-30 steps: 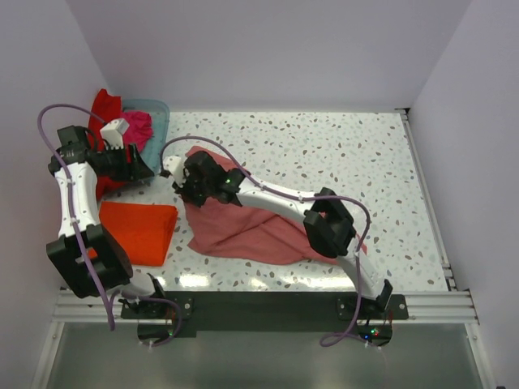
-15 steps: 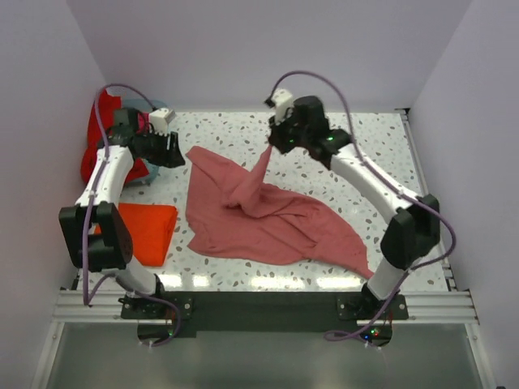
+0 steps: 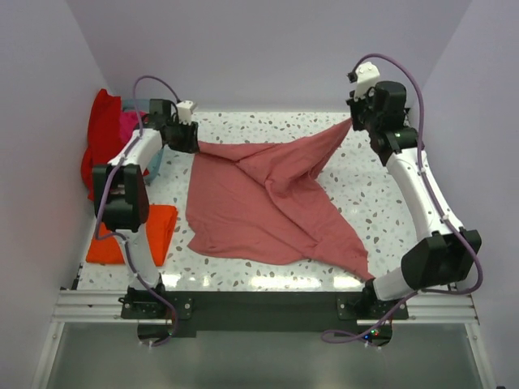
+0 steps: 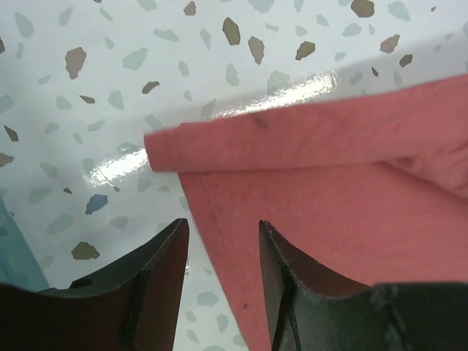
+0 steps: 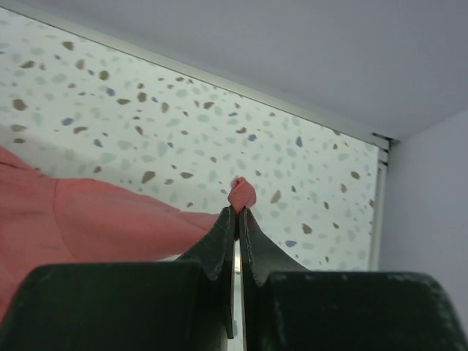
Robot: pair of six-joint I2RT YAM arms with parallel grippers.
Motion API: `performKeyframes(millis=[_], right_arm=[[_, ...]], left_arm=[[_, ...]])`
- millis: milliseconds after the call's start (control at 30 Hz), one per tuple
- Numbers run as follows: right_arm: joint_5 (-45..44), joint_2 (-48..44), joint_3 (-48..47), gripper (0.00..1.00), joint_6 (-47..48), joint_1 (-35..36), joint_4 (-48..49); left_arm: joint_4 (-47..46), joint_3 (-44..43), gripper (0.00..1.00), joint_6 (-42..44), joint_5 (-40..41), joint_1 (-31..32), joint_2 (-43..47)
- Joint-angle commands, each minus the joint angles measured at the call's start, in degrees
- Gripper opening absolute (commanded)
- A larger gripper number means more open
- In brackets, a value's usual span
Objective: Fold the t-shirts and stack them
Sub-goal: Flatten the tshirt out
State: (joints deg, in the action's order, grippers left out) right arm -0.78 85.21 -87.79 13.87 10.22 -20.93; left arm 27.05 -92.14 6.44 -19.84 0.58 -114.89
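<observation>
A dusty rose-pink t-shirt (image 3: 259, 207) lies spread across the middle of the table. My right gripper (image 3: 351, 123) is shut on one corner and holds it raised at the far right, so the cloth is stretched. A small nub of the pink cloth (image 5: 242, 193) pokes out above the closed fingertips of my right gripper (image 5: 238, 213). My left gripper (image 3: 195, 139) is at the shirt's far-left corner. In the left wrist view my left gripper (image 4: 223, 238) is open, its jaws straddling the pink hem (image 4: 219, 219). A folded orange t-shirt (image 3: 158, 231) lies at the front left.
A pale blue basket (image 3: 156, 156) stands at the far left. A red t-shirt (image 3: 99, 134) hangs over it and a magenta one (image 3: 130, 123) is inside. The back wall is close behind my right gripper. The left arm crosses over the orange shirt.
My right gripper has carried the pink corner from the back centre to the far right, stretching the shirt out. My left gripper has moved right from the basket to the shirt's far-left corner.
</observation>
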Motion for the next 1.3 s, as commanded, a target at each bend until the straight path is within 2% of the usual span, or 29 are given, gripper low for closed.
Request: performKeyframes(millis=[0,167,267,433,567,600,767,833,900,1033,1167,1267], right_arm=[[-6.24,0.83,1.3,0.0,5.81,-1.25,5.1],[-15.46,5.22,2.54,0.0,10.03,-1.6,7.65],[-16.62,6.45,1.23,0.0,10.74,-1.96,8.36],[-13.64,6.99,-0.19,0.0,10.91,-2.04,3.36],[-12.15,6.64,0.25,0.0,11.97,-2.04,-1.48],[-11.88,6.03,0.51,0.0,12.32,-2.04,-3.05],[-3.72,3.3,1.12,0.0,14.61,-2.04,-10.79],[-0.73,1.81,1.83,0.0,14.78,-2.04,-13.52],[1.99,1.36,3.41,0.0,14.7,-1.96,-14.66],[2.97,2.06,4.82,0.0,13.47,-2.04,-14.4],[2.62,3.3,3.59,0.0,12.76,-2.13,-13.62],[2.1,4.09,2.71,0.0,12.68,-2.31,-12.74]], left_arm=[[-1.56,0.54,0.47,-0.29,1.55,1.09,0.54],[-2.35,9.06,0.48,2.87,1.47,1.53,4.32],[-1.91,12.23,0.48,4.02,1.9,1.97,5.55],[0.72,15.76,0.46,5.69,2.69,3.19,5.73],[4.31,21.28,0.44,7.71,8.12,4.52,7.92],[5.02,22.26,0.41,8.06,9.28,4.61,8.54],[13.1,28.23,0.34,12.27,14.38,4.61,14.41],[13.47,28.16,0.34,14.12,12.12,4.61,17.67],[10.06,24.83,0.41,15.1,7.11,4.61,21.1],[3.2,11.31,0.54,10.01,1.56,4.87,15.77],[-0.58,-9.57,0.57,2.46,1.9,4.96,-0.98],[-3.3,-20.34,0.58,-0.27,1.73,5.13,-10.05]])
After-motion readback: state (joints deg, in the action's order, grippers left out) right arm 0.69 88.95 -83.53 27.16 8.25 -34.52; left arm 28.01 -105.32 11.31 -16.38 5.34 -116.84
